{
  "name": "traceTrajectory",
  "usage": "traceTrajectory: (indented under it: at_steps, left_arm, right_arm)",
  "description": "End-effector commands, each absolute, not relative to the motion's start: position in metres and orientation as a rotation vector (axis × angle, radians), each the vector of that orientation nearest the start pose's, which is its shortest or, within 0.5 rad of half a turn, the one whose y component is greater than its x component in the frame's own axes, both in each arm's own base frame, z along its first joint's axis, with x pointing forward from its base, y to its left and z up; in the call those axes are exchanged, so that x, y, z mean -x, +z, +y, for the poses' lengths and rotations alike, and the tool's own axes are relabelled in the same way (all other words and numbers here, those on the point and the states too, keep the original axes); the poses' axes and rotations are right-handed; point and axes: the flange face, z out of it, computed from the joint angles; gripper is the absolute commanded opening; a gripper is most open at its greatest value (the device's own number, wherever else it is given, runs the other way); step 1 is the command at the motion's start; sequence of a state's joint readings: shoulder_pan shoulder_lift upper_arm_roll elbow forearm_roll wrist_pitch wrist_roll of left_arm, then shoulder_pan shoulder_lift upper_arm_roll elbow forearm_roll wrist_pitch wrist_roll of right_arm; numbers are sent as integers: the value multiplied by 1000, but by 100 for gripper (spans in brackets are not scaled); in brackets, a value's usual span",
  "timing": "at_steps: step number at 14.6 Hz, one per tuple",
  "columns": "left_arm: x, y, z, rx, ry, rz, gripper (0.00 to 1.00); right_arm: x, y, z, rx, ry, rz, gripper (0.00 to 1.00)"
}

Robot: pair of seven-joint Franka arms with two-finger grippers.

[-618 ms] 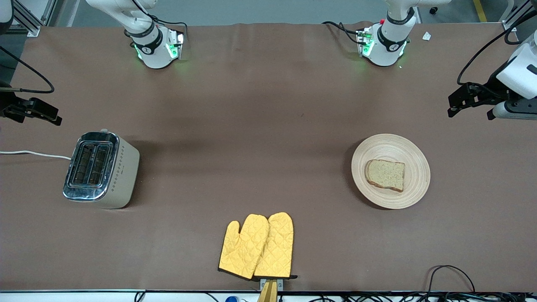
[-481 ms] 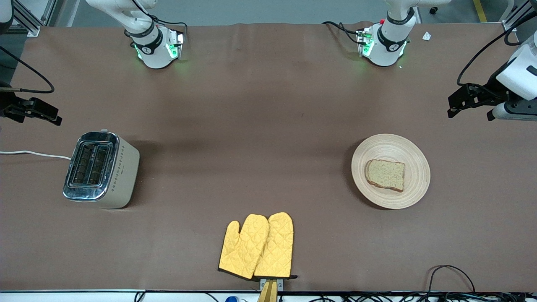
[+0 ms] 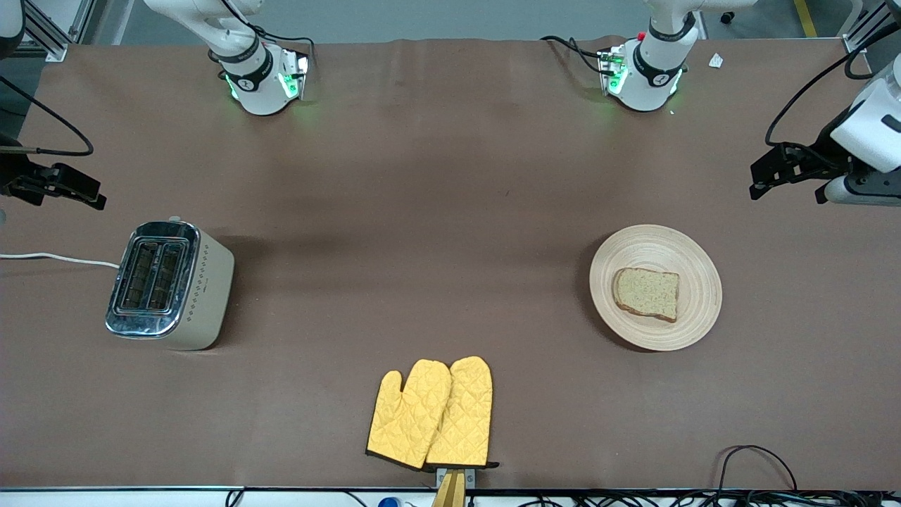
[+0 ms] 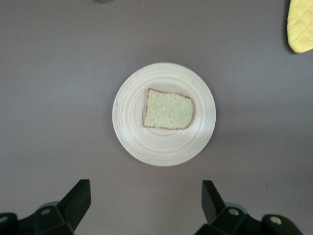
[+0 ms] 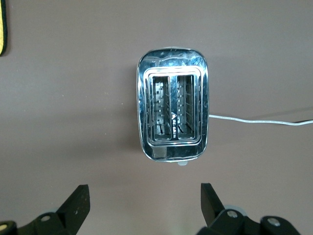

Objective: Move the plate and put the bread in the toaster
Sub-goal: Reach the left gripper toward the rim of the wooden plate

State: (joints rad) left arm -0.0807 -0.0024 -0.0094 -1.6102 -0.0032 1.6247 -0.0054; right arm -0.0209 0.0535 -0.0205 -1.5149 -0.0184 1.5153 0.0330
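Bread on plate; left tool, right tool wide open, empty.

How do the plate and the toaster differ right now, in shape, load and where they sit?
The plate is round, flat, pale wood; the toaster is boxy and upright, cream with a chrome top. The plate carries the bread; the toaster's two slots look empty in the right wrist view. The plate sits toward the left arm's end of the table, the toaster toward the right arm's end. Neither is touched by a gripper.
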Motion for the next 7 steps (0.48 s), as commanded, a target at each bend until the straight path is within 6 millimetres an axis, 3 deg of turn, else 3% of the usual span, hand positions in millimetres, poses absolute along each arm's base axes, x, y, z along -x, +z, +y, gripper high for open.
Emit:
traceTrajectory:
  at_steps: [1, 4, 7]
  left_arm:
    - [-575, 575, -11, 3223, 111, 62, 100]
    - [-600, 508, 41, 3390, 275, -65, 100]
    - [-618, 421, 107, 3632, 380, -93, 100]
  right_arm:
    - [-561, 622, -7, 3123, 94, 111, 100]
    - [-561, 620, -15, 3119, 106, 116, 100]
    - [-561, 621, -9, 3120, 103, 101, 100]
